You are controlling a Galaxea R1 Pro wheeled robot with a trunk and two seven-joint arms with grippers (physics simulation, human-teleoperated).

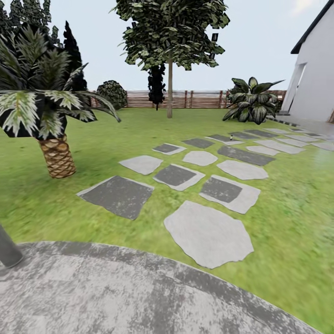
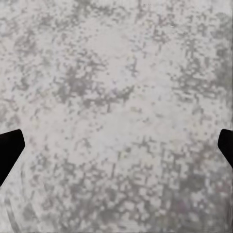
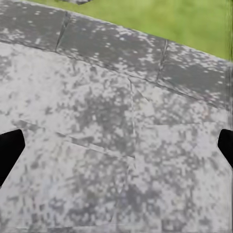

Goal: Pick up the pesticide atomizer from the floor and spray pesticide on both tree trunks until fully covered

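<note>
I judge I'm at the search stage: I'm parked on the grey paving (image 1: pixel 116 292) at the near edge of the garden, and what is likely the atomizer stands far off on the stepping stones, right of centre, so nothing is picked up yet.

Working left to right across the head view: a short scaly palm (image 1: pixel 55 155) stands on the lawn (image 1: pixel 60 208) near its left edge, not one I'm meant to spray. Stepping stones (image 1: pixel 208 234) run diagonally toward the far right. Near the back fence (image 1: pixel 195 99) stands a tree (image 1: pixel 170 88) with a thin-looking trunk; a second dark shape just left of it is too small to identify. A broad-leafed plant (image 1: pixel 253 102) and a white building (image 1: pixel 315 79) close off the right.

The left pincer (image 2: pixel 116 145) points down at mottled paving, its tips wide apart at the frame edges with nothing between them. The right pincer (image 3: pixel 116 145) is likewise wide open and empty, over paving with grass beyond.

Next I'd need to drive forward along the stepping stones towards the small object standing on them. A grey post (image 1: pixel 8 253) at the lower left is cut off.
</note>
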